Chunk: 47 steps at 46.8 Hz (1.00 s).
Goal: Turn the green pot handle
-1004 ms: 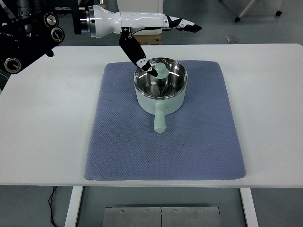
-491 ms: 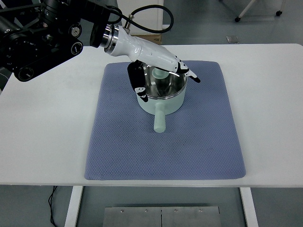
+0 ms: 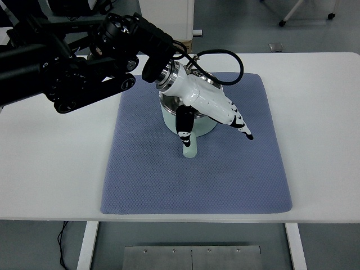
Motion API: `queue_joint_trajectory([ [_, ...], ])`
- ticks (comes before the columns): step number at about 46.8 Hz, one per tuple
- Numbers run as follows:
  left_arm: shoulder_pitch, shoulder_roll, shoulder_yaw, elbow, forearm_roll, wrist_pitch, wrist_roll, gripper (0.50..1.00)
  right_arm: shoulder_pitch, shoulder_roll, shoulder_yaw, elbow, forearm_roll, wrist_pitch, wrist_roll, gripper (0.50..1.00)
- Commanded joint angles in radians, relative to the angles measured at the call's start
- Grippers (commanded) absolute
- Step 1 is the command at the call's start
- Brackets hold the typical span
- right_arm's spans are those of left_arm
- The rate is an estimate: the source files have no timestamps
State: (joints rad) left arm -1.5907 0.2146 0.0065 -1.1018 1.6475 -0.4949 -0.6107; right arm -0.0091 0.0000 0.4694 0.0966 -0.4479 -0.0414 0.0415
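White table [image 3: 50, 169] with a blue quilted mat [image 3: 225, 180], pale green metal pot [image 3: 202, 126] on it
Left hand [image 3: 211, 109] spread open over the pot, thumb above its near-pointing handle [image 3: 191, 151]

1. The desk [image 3: 50, 169] carries a mat [image 3: 146, 180], which lies across its middle and reaches from near the far edge almost to the near edge.
2. The pot [image 3: 205, 127] stands on the far half of the mat, about midway between the mat's left and right edges.
3. The pot handle [image 3: 190, 151] sticks out from the pot toward the desk's near edge and lies over the mat.
4. The left arm [image 3: 73, 73] comes in from the left edge, over the far left of the desk.
5. The left hand [image 3: 211, 112] is over the pot's near side, its fingers [image 3: 242, 126] stretching right and toward the near edge, its thumb [image 3: 184, 125] above the handle's root.
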Motion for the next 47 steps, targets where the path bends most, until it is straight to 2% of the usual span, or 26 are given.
queue_joint_trajectory([
  [1,-0.003,-0.003,0.012,0.000,0.018,0.001,0.000,1.000,0.000,0.000,0.000,0.000,0.000,0.000,0.000,1.000],
  [26,-0.002,-0.040,0.173,0.000,0.057,0.001,0.000,1.000,0.000,0.000,0.000,0.000,0.000,0.000,0.000,1.000],
  [47,0.002,-0.044,0.233,0.002,0.058,-0.001,0.000,1.000,0.000,0.000,0.000,0.000,0.000,0.000,0.000,1.000],
])
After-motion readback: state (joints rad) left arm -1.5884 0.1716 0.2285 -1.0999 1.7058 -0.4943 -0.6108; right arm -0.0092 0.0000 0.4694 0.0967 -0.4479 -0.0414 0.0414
